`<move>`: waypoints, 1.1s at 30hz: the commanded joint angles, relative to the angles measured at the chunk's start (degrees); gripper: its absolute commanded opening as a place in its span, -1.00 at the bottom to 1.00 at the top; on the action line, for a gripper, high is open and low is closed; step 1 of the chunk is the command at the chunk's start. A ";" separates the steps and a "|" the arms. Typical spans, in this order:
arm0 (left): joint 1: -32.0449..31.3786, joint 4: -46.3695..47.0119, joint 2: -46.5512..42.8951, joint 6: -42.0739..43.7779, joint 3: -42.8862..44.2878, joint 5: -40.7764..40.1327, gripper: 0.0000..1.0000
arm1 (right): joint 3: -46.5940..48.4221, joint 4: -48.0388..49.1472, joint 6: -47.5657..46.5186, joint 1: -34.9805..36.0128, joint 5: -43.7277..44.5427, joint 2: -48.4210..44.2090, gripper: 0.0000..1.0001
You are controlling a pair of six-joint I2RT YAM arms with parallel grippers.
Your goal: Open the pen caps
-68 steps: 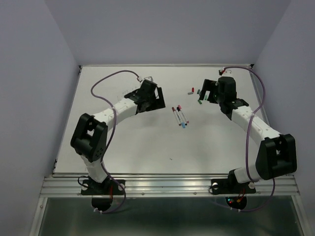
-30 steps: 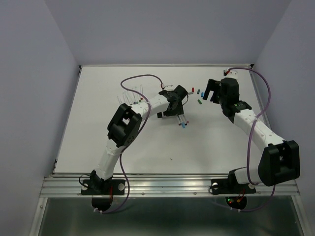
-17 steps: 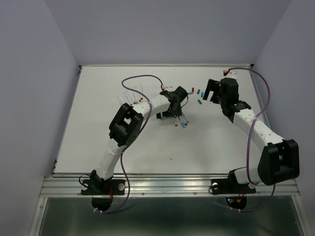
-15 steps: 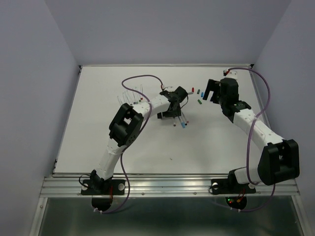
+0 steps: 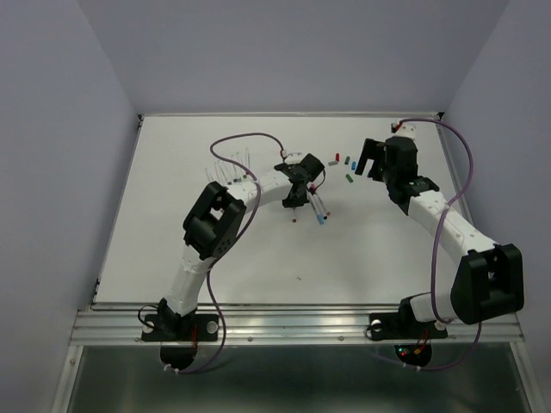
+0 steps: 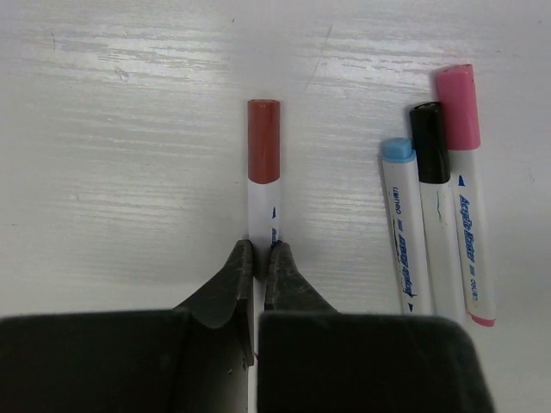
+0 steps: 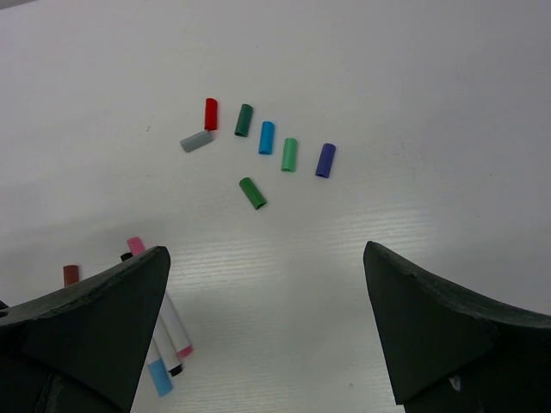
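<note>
My left gripper [image 6: 261, 255] is shut on the white barrel of a pen [image 6: 263, 206], whose maroon cap [image 6: 263, 142] is still on and points away from the jaws. From above, this gripper [image 5: 295, 203] sits mid-table with the pen's maroon tail end showing just below it. Three more capped pens [image 6: 435, 224] lie side by side to the right, with light blue, black and pink caps. Several loose pen caps [image 7: 266, 137] in red, grey, green, blue, teal and purple lie scattered ahead of my right gripper [image 7: 267, 301]. It hovers open and holds nothing.
Several white pen barrels [image 5: 231, 168] lie at the back left beside the left arm's forearm. The purple cable [image 5: 225, 142] loops over that area. The three-pen group [image 5: 320, 209] lies between the two grippers, and the loose caps [image 5: 343, 162] lie next to the right gripper [image 5: 370, 165].
My left gripper has gone from open to shut on the maroon-capped pen's barrel and drawn it left, away from the other three pens. The right arm has stayed still.
</note>
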 commanded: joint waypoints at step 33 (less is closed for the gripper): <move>5.77 53.98 -49.53 22.53 -40.36 33.78 -1.00 | 3.15 38.69 22.75 2.17 -66.83 4.75 0.99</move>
